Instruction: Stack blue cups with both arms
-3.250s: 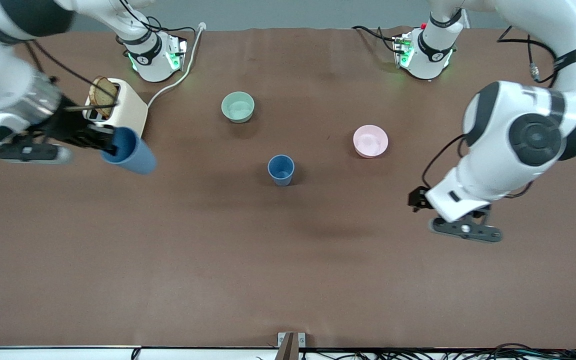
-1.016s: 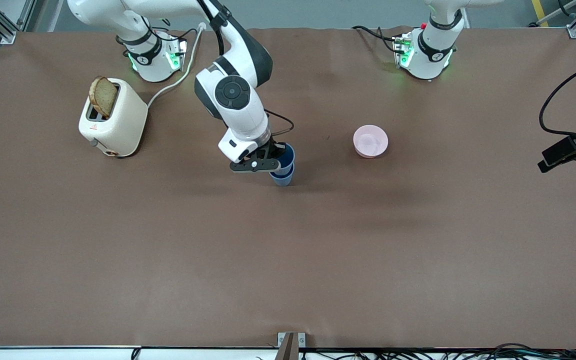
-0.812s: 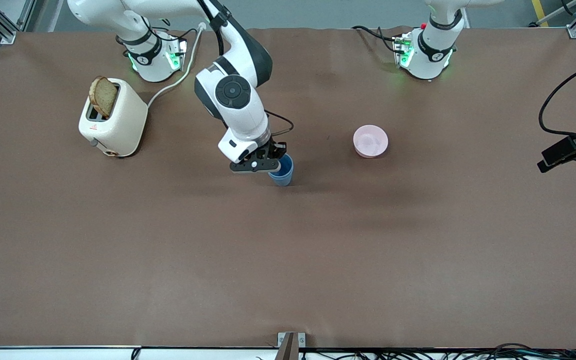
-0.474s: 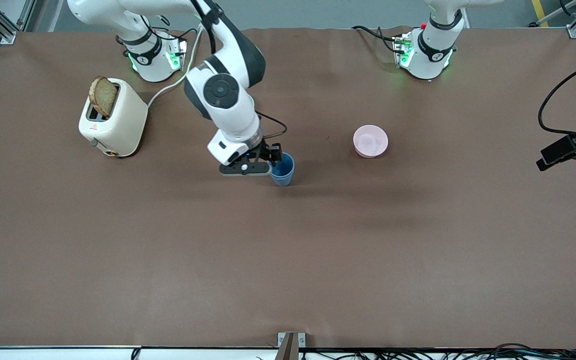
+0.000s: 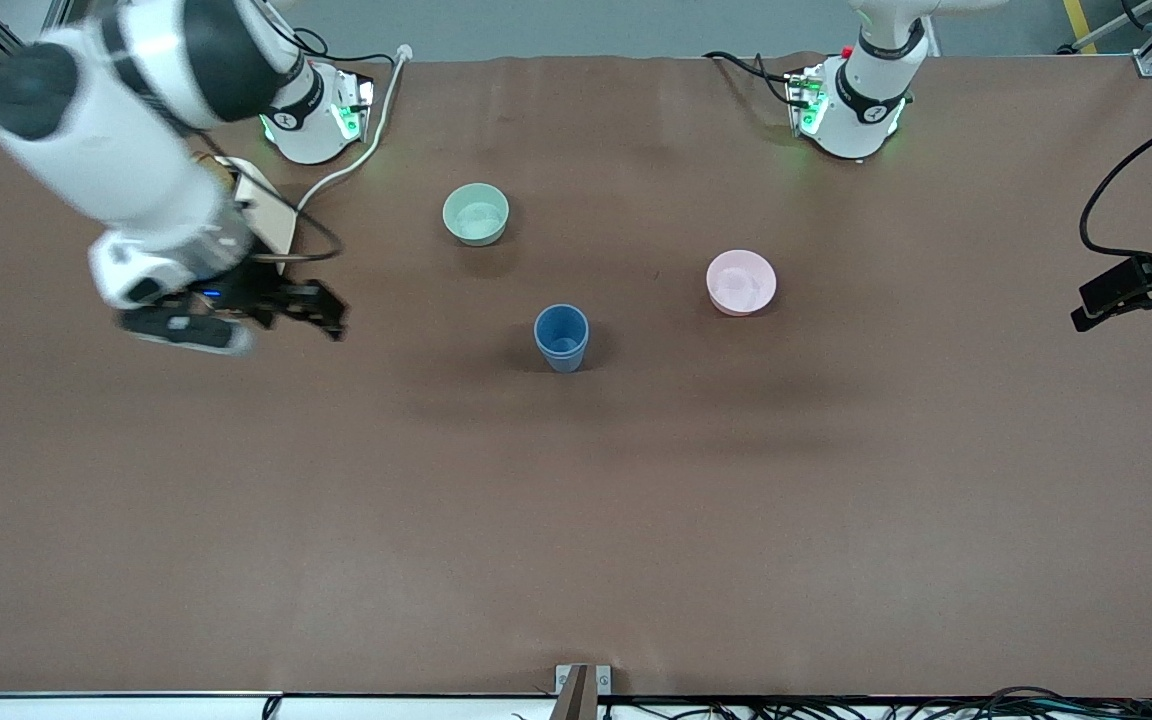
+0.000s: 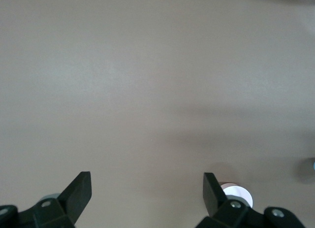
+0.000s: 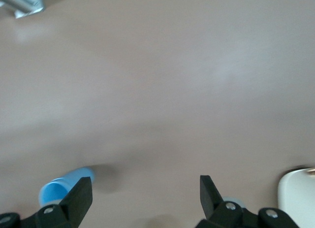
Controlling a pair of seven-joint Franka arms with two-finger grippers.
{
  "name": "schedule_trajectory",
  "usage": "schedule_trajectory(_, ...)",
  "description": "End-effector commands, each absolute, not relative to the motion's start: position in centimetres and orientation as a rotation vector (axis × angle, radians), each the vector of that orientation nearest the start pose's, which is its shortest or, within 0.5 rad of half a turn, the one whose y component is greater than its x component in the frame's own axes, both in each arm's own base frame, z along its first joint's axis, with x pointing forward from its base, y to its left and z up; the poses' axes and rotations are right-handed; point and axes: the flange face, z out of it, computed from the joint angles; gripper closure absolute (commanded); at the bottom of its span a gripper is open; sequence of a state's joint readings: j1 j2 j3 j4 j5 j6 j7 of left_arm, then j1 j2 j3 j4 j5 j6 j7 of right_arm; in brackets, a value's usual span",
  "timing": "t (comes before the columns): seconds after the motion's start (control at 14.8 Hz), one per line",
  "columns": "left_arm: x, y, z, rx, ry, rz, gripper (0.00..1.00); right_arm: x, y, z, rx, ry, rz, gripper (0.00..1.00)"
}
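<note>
The blue cups (image 5: pixel 561 338) stand upright near the middle of the table (image 5: pixel 576 520), and from across the table they read as a single tumbler, one apparently nested inside the other; the inner rim is hard to make out from here, so I judge the stack seated rather than see it plainly. Nothing else shows inside beyond the blue floor of the cup. The right gripper (image 5: pixel 321 312) is up in the air over the bare table toward the right arm's end, beside the toaster (image 5: pixel 271 215), with its jaws spread wide and nothing between them; the right wrist view shows the same empty gap and the cups (image 7: pixel 64 186) lying well apart from it. With the stacking apparently done, what is left, as I see it, is a clean retreat: that arm should stay high and clear of the toaster and its cord (image 5: pixel 351 160), and nothing should brush the stack, which looks light enough to tip. The left gripper (image 5: pixel 1131 295) waits over the table's edge at the left arm's end, its fingers (image 6: pixel 78 191) wide apart and holding nothing. Farther from the front camera than the cups sits the pale green bowl (image 5: pixel 476 214), empty as far as I can tell. The pink bowl (image 5: pixel 741 282), toward the left arm's end, looks empty too.
</note>
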State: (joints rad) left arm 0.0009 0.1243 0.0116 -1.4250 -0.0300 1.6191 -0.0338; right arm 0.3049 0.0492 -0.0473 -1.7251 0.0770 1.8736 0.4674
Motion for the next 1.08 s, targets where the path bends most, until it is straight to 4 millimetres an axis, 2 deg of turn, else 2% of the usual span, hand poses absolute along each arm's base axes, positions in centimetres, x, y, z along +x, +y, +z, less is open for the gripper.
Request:
schedule_trajectory(0.0, 59.2, 0.3, 63.3, -3.167, -0.087, -0.118, 0.00, 55.7, 8.1, 56.6, -3.050, 0.315, -0.085, 0.03)
schedule_trajectory(0.2, 59.3, 0.3, 63.2, -3.165, -0.087, -0.118, 0.00, 55.0, 2.4, 58.7, -3.075, 0.320, -0.097, 0.01)
schedule_trajectory(0.34, 59.3, 0.4, 63.4, -3.159, -0.085, -0.126, 0.00, 54.7, -1.0, 61.3, -3.088, 0.285, -0.077, 0.00)
schedule_trajectory(0.47, 59.2, 0.4, 63.6, -3.109, -0.066, -0.127, 0.00, 54.1, -3.2, 64.5, -3.093, 0.247, -0.089, 0.00)
schedule_trajectory(0.68, 59.0, -0.5, 64.0, -3.126, -0.024, -0.137, 0.00, 53.3, -4.7, 68.3, -3.103, 0.152, -0.079, 0.00)
schedule_trajectory(0.88, 58.9, -0.7, 63.9, -3.131, -0.022, -0.125, 0.00, 53.5, -5.2, 68.8, -3.112, 0.090, 0.026, 0.00)
schedule_trajectory(1.02, 58.9, -0.8, 63.8, -3.133, -0.019, -0.118, 0.00, 53.3, -5.2, 67.6, -3.109, 0.083, 0.068, 0.00)
